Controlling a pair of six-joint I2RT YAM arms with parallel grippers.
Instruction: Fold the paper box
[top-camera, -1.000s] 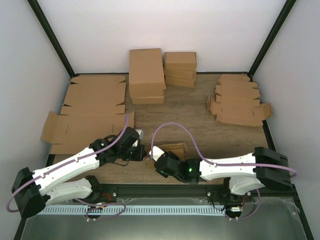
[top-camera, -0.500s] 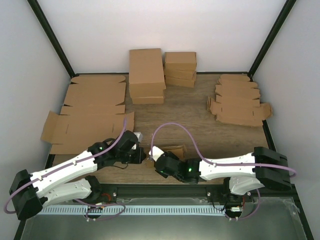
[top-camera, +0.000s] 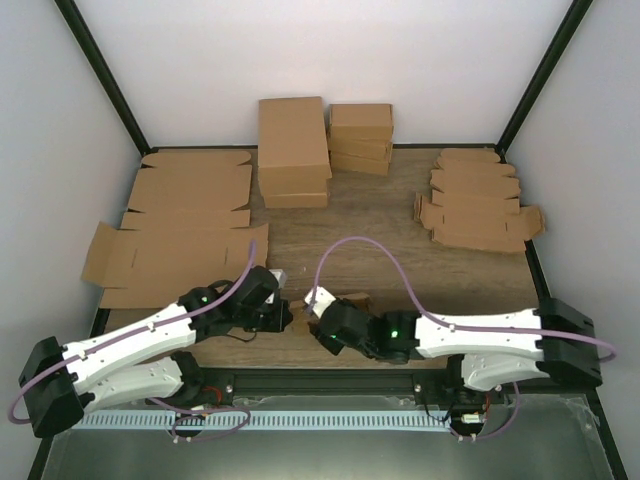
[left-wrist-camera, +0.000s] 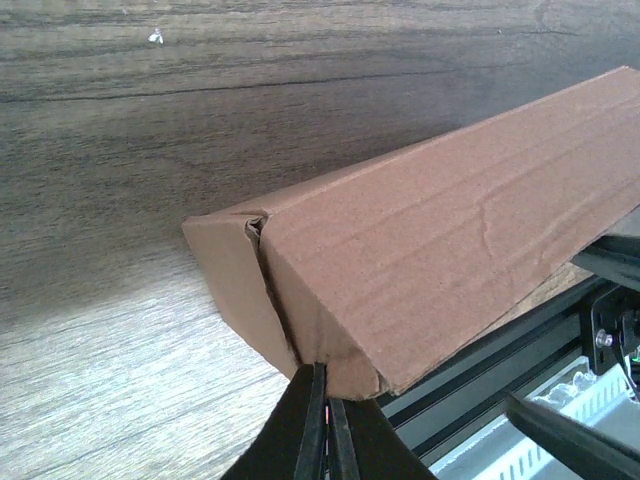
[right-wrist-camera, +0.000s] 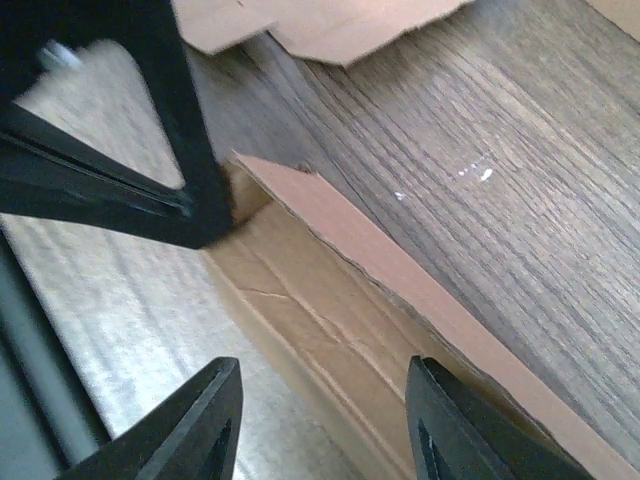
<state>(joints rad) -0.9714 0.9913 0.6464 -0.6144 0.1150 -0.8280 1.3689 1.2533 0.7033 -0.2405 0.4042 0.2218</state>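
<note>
The paper box (left-wrist-camera: 430, 230) is a long brown cardboard piece held up above the wooden table near its front edge; in the top view only a bit of the paper box (top-camera: 352, 298) shows behind the right arm. My left gripper (left-wrist-camera: 325, 390) is shut, its tips touching the lower corner of the box's end flap. My right gripper (right-wrist-camera: 325, 420) is open and straddles the box (right-wrist-camera: 330, 300), with one finger (right-wrist-camera: 215, 425) over the table and the other finger (right-wrist-camera: 445, 425) over the far wall. In the top view the left gripper (top-camera: 288, 316) and right gripper (top-camera: 320, 314) meet at the box's left end.
Large flat cardboard sheets (top-camera: 185, 225) lie at the left. Folded brown boxes (top-camera: 293, 150) are stacked at the back. Flat die-cut blanks (top-camera: 475, 205) are piled at the right. A black rail (top-camera: 330, 380) runs along the table's near edge, close to the box.
My right gripper has opened wider over the box and its arm has shifted right. The left gripper has slid nearer the front edge, staying shut.
</note>
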